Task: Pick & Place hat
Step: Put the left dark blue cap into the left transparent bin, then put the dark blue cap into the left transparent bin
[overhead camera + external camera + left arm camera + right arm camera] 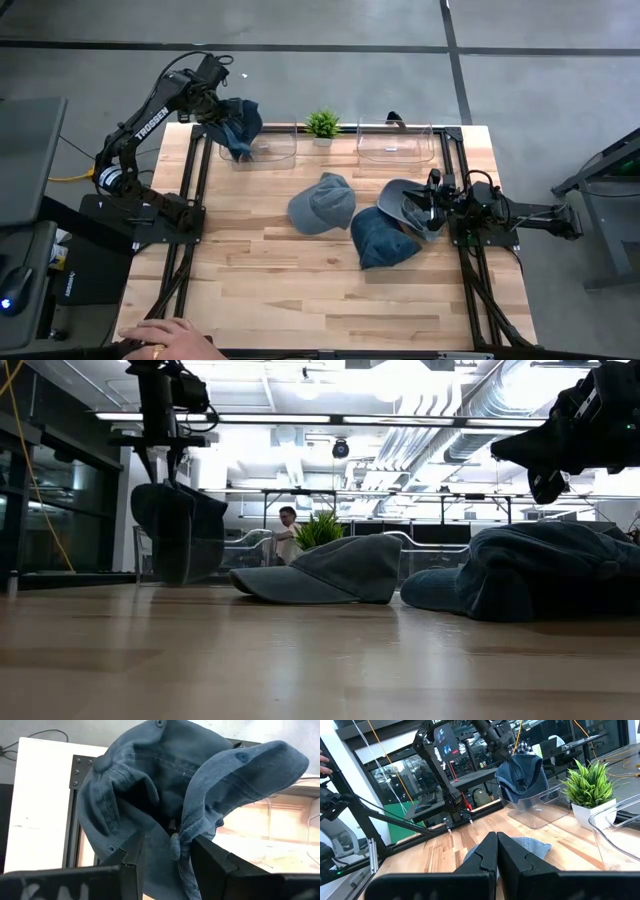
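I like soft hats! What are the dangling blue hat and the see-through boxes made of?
The dark blue hat looks like washed denim or cotton: matte woven cloth, visible seams, soft folds. The two see-through bins look like glossy clear plastic, showing the table through them.

Readable in white capitals: "TROSSEN", along the upper link of the left arm (150, 113), seen from above, just left of the wooden table (300, 290). Large pale letters on the left arm's wrist housing in its own view, cut off and illegible. Nothing else legible on or around the table.
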Motion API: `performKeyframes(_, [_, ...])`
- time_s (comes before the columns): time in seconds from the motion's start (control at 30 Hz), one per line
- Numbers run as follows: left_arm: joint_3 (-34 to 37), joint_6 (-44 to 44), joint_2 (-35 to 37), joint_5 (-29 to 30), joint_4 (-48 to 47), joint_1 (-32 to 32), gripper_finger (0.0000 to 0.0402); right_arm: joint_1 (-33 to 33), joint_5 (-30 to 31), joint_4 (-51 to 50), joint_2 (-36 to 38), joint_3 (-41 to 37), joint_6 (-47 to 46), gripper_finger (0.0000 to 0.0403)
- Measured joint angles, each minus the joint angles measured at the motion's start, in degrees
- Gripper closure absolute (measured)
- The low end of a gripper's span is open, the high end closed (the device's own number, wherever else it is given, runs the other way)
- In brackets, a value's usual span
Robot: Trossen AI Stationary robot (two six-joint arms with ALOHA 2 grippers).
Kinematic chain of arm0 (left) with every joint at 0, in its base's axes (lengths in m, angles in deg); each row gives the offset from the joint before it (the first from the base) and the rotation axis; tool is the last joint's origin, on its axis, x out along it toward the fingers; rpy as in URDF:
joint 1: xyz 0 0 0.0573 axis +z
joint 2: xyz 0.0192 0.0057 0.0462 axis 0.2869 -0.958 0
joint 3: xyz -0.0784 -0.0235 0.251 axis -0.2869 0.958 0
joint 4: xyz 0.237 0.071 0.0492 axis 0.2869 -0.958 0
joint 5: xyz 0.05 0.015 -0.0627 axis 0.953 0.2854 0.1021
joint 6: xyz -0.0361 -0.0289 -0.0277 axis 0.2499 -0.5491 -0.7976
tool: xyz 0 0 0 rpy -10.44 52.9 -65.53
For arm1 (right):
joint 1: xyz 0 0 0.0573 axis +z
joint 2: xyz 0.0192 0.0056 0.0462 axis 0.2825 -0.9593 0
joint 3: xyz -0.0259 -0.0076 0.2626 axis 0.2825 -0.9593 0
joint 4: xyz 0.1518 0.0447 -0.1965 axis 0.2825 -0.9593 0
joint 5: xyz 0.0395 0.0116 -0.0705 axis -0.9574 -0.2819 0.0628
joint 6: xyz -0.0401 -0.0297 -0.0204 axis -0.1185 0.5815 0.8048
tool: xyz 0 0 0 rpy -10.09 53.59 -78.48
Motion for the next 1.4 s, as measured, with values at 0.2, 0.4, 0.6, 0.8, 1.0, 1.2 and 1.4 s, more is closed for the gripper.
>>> performKeyframes(0.2, [0.0, -0.4, 2.8, 0.5, 2.5, 0.0, 0.0286, 0.0, 0.0, 0.0, 0.0, 0.0, 0.0, 0.0402])
performKeyframes(0.4, [0.0, -0.3, 5.5, 0.4, 4.0, -0.1, 0.0286, 0.0, 0.0, 0.0, 0.0, 0.0, 0.0, 0.0402])
performKeyframes(0.6, [-0.1, 0.8, 7.5, -3.2, 8.2, -3.9, 0.0286, 0.0, 0.0, 0.0, 0.0, 0.0, 0.0, 0.0402])
performKeyframes(0.8, [-0.1, 0.9, 6.9, -4.8, 11.0, -10.4, 0.0286, 0.0, 0.0, 0.0, 0.0, 0.0, 0.0, 0.0402])
performKeyframes(1.0, [-0.1, 1.3, 4.9, -7.3, 15.8, -19.0, 0.0286, 0.0, 0.0, 0.0, 0.0, 0.0, 0.0, 0.0402])
performKeyframes(1.2, [0.0, 2.3, 2.7, -7.3, 17.5, -27.0, 0.0286, 0.0, 0.0, 0.0, 0.0, 0.0, 0.0, 0.0402])
performKeyframes(1.4, [0.0, 2.6, -0.6, -8.5, 16.1, -31.9, 0.0287, 0.0, 0.0, 0.0, 0.0, 0.0, 0.0, 0.0402])
